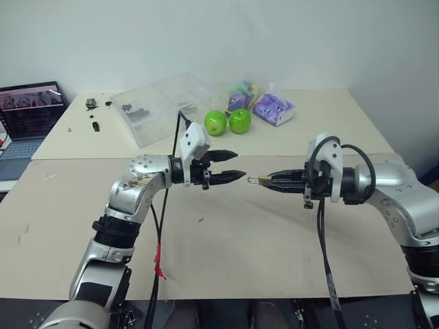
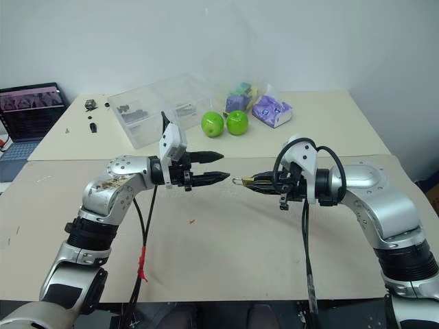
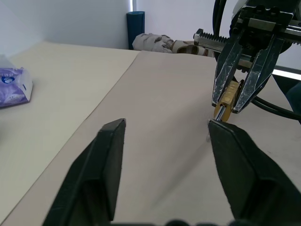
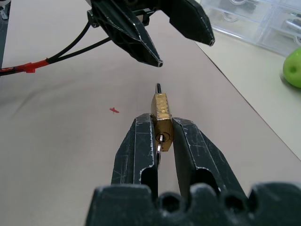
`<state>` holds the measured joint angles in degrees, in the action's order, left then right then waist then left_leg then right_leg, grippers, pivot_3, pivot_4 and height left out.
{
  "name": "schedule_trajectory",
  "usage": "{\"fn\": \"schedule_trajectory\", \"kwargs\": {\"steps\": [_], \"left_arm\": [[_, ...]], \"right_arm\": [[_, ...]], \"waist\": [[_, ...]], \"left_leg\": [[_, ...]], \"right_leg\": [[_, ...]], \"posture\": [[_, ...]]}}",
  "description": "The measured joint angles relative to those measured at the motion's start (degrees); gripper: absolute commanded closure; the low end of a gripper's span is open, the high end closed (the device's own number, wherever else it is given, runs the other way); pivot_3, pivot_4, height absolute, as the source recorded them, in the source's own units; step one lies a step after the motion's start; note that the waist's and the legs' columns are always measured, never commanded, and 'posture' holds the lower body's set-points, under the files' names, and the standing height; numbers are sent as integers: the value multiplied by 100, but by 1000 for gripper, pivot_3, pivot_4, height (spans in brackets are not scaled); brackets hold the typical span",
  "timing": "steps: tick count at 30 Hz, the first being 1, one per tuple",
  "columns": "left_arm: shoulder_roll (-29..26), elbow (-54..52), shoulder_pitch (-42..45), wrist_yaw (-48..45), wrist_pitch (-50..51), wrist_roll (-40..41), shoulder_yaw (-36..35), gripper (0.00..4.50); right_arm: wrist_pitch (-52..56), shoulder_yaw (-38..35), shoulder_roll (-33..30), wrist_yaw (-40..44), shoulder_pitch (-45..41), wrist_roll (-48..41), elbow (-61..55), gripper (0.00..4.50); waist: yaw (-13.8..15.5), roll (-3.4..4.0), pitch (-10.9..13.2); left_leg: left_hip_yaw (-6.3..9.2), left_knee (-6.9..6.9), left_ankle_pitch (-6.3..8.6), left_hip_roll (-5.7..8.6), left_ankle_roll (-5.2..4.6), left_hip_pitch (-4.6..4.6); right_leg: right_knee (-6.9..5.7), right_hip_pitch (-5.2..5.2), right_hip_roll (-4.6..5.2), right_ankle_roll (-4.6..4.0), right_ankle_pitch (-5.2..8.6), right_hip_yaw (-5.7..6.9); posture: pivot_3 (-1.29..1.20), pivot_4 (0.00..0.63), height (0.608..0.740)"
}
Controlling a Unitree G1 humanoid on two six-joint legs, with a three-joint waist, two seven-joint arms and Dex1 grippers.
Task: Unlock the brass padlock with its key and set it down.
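Two grippers faced each other above the table.
The padlock [image 4: 162,117] sat between the right gripper's [image 1: 269,181] fingers, just right of the left gripper [image 1: 232,166]. Behind lay a bin [image 1: 161,104], apples [image 1: 228,122] and bags [image 1: 273,108]; a laptop [image 1: 29,115] stood far left.

No readable text anywhere right now: the purple packet [image 1: 274,108] on the table [image 1: 322,110] carries print too small to make out, and the laptop screen [image 1: 31,110] shows only blurred shapes.

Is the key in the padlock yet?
In. The key sits in the keyhole of the brass padlock, which the right gripper clamps.
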<state>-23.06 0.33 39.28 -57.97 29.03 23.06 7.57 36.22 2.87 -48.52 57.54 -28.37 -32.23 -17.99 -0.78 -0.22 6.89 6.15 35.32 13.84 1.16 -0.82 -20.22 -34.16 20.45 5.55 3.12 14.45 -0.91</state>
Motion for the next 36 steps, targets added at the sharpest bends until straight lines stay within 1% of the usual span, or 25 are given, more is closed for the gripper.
{"fn": "schedule_trajectory", "kwargs": {"steps": [1, 2, 4, 5, 11, 14, 20, 25, 36], "left_arm": [[-3, 0, 0, 1, 0, 5, 0, 3233], [-6, -1, 0, 3, 0, 5, 0, 3509], [-6, -1, 0, 10, 0, 13, 0, 4348], [-6, -1, 0, 16, 1, 30, 0, 4455], [-8, 0, 12, 44, 9, 59, 3, 4455], [-8, -24, 12, 44, 107, 62, 27, 4455], [5, -239, 0, 1, 198, 52, 263, 4455], [17, -270, -146, -130, 196, -28, 596, 4455], [-12, -284, -143, -198, 131, -136, 622, 4455]], "right_arm": [[5, 0, 0, -6, -4, -2, -4, 4347], [21, 0, 0, -9, -12, -7, -19, 4347], [49, 0, 0, -10, -31, -27, -59, 4347], [57, 0, 0, -10, -47, -47, -71, 4347], [180, 0, 0, -25, -119, -80, -149, 4347], [336, -8, -2, -21, -253, -232, -254, 4347], [505, -57, 1, -35, -434, -298, -272, 4347], [542, -56, 82, -36, -437, -293, -213, 4347], [541, -45, 129, -22, -258, -162, -161, 4347]], "waist": [[1, 0, 0], [1, 0, 0], [1, 0, 0], [1, 0, 0], [1, 0, 0], [-5, 0, 0], [3, 0, 0], [4, 0, 0], [2, 0, 0]], "left_leg": [[0, 0, 0, 0, 0, 0], [0, 0, 0, 0, 0, 0], [0, 0, 0, 0, 0, 0], [0, 0, 0, 0, 0, 1], [0, 0, 0, 0, 0, 0], [0, -1, 0, 0, 0, 0], [0, -1, 0, 0, 0, 0], [0, -2, 0, 0, 0, -1], [0, -2, 0, 0, 0, 0]], "right_leg": [[0, 0, 0, 0, 0, 0], [0, 0, 0, 0, 0, 0], [-1, 0, 0, 0, 0, 0], [-1, 0, 0, 0, 0, 0], [0, 0, 0, 0, 0, 0], [0, 0, 0, 0, 0, -1], [0, 0, 0, 0, 0, 0], [0, 0, 0, -1, 0, -1], [1, 1, 0, -1, 0, -1]], "posture": [[0, 150, 740], [0, 150, 740], [0, 150, 740], [0, 150, 740], [0, 150, 740], [0, 150, 740], [0, 150, 740], [0, 150, 740], [0, 150, 740]]}}
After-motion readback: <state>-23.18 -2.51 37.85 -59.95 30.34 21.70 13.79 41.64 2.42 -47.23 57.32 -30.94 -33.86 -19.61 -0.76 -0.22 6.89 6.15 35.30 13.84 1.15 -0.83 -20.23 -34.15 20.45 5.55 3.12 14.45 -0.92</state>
